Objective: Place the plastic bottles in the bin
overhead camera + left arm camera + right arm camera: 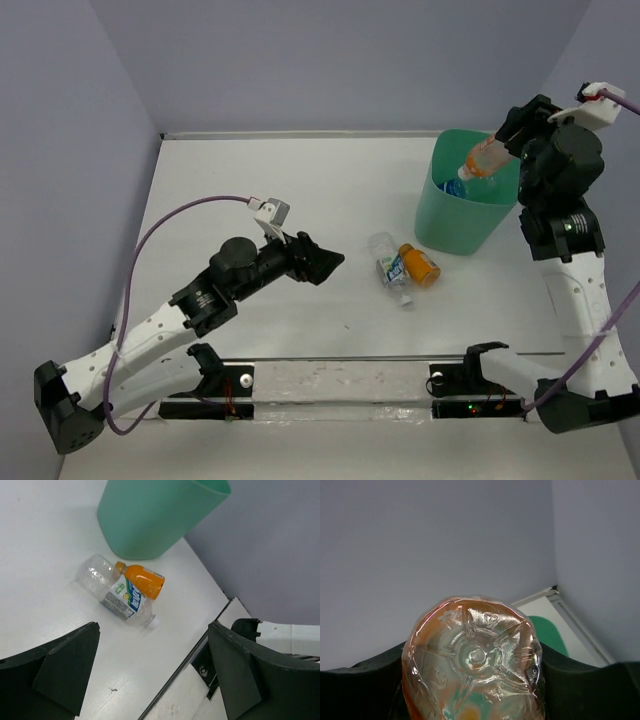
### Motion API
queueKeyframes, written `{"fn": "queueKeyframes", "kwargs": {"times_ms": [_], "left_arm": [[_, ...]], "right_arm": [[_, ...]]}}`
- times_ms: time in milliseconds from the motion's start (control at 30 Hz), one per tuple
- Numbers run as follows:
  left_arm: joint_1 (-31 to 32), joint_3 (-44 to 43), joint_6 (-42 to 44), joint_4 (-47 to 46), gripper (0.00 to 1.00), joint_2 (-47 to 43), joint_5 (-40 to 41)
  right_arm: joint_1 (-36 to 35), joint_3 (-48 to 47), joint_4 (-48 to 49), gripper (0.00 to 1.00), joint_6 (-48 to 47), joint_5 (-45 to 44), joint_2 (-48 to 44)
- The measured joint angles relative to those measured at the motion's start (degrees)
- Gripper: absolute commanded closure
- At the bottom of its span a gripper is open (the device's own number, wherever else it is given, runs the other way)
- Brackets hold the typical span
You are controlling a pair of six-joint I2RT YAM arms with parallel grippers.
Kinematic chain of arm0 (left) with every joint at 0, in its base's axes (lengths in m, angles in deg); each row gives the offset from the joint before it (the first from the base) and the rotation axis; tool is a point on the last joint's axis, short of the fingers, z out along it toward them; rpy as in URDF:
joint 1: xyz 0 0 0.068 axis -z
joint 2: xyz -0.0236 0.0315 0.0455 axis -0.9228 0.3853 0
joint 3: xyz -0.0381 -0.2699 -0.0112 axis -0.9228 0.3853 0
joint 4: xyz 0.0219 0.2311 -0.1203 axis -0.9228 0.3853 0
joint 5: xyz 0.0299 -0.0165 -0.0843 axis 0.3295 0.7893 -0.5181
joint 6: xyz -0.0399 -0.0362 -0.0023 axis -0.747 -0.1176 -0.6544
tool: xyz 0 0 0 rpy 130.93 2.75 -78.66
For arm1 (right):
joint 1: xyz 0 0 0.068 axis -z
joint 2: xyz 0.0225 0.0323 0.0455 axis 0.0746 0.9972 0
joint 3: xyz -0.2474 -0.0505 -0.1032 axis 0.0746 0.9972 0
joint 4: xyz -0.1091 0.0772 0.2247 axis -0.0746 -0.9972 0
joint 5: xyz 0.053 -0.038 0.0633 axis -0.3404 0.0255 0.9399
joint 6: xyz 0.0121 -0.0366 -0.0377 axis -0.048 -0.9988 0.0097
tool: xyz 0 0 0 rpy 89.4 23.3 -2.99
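Observation:
The mint-green bin (452,215) stands at the far right of the table. My right gripper (510,140) is shut on an orange bottle (484,158) and holds it tilted over the bin's opening; its clear base (474,657) fills the right wrist view. A blue-labelled bottle (456,186) lies inside the bin. A clear bottle with a blue label (388,262) and a small orange bottle (418,264) lie side by side on the table left of the bin; both also show in the left wrist view, the clear one (117,593) and the orange one (143,580). My left gripper (330,262) is open and empty, left of them.
The table's near edge has a clear strip (330,385) between the two arm bases. Grey walls close the table at the back and sides. The bin's side (150,515) shows in the left wrist view beyond the two bottles.

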Motion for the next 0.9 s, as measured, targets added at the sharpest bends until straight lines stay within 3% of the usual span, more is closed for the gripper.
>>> {"fn": "queueKeyframes", "kwargs": {"times_ms": [200,233,300,367,667,900], "left_arm": [[0.1,-9.2,5.0,11.7,0.01,-6.7,4.6],[0.2,-9.7,5.6,12.9,0.01,-7.1,5.3],[0.2,-10.4,7.0,16.4,0.01,-8.0,8.0],[0.2,-10.5,8.0,19.3,0.01,-8.5,10.0],[0.2,-10.4,11.4,25.6,0.01,-7.9,20.1],[-0.5,-9.4,12.5,24.8,0.01,-7.7,22.9]], "right_arm": [[3.5,0.0,-0.7,0.7,-2.9,-3.9,10.4],[3.6,0.3,-1.1,0.48,-3.3,-4.0,12.4],[3.6,0.6,-2.6,0.15,-4.4,-4.1,14.8],[3.6,0.5,-4.2,0.07,-5.0,-4.0,16.1],[1.7,-2.7,-12.5,0.07,-4.1,1.7,12.3],[-11.5,6.6,-14.2,0.18,-2.8,6.5,0.9]]}}
